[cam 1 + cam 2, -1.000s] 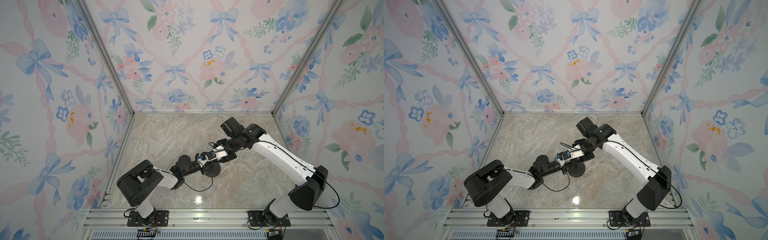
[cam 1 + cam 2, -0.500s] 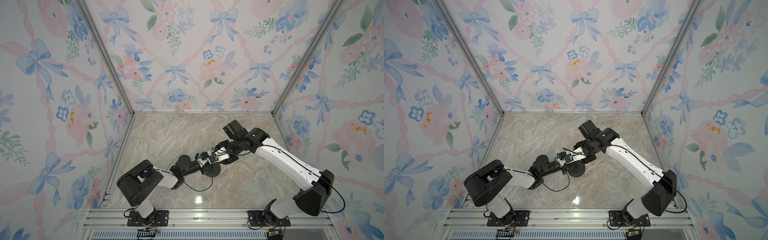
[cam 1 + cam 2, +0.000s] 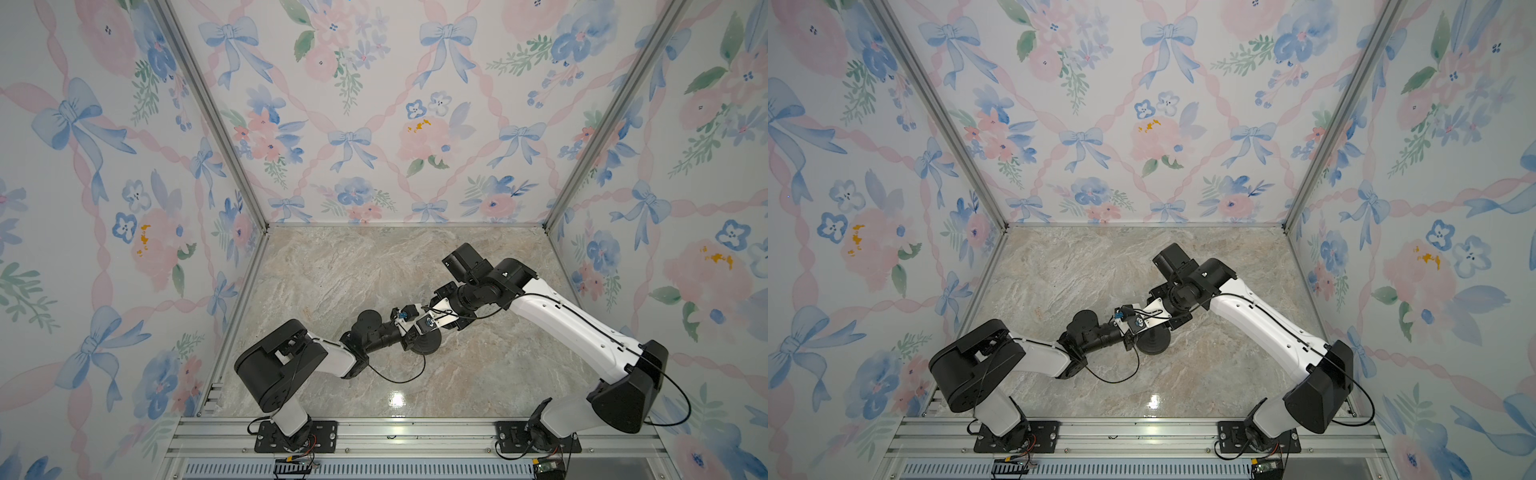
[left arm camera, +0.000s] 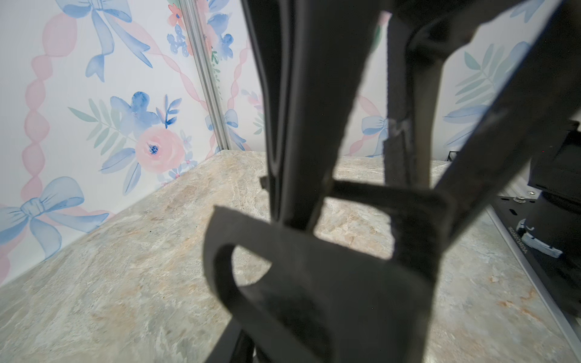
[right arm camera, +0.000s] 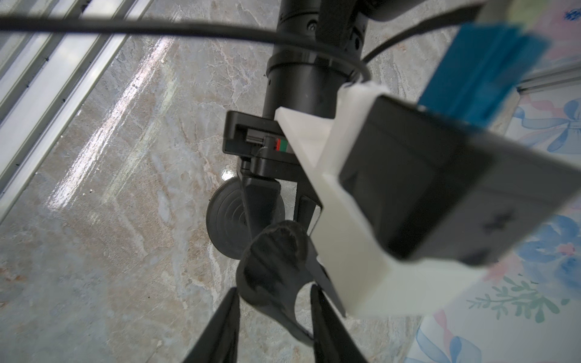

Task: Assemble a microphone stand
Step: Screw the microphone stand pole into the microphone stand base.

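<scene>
I read this as the joining step. The small matte-black round flat disc base [image 3: 428,345] lies on the veined marble floor [image 3: 332,282], just toward 6 o'clock of its middle. The black clip-like head [image 5: 272,257] of the thin rod stands above it.

The left gripper [image 3: 1130,337] reaches in from 9 o'clock, raised well above the table. The right gripper [image 5: 273,314] comes from 2 o'clock, its 2 fingers astride the head. I cannot tell whether either is clamped or merely close.

Next, I judge, the rod must be kept plumb over the disc's centre and pressed or turned home while 1 arm steadies.

Both top views give the layout but hide the head. The right wrist view shows the head and the disc's ringed face. The left wrist view shows the head close up, with the floor and flowered walls behind.
</scene>
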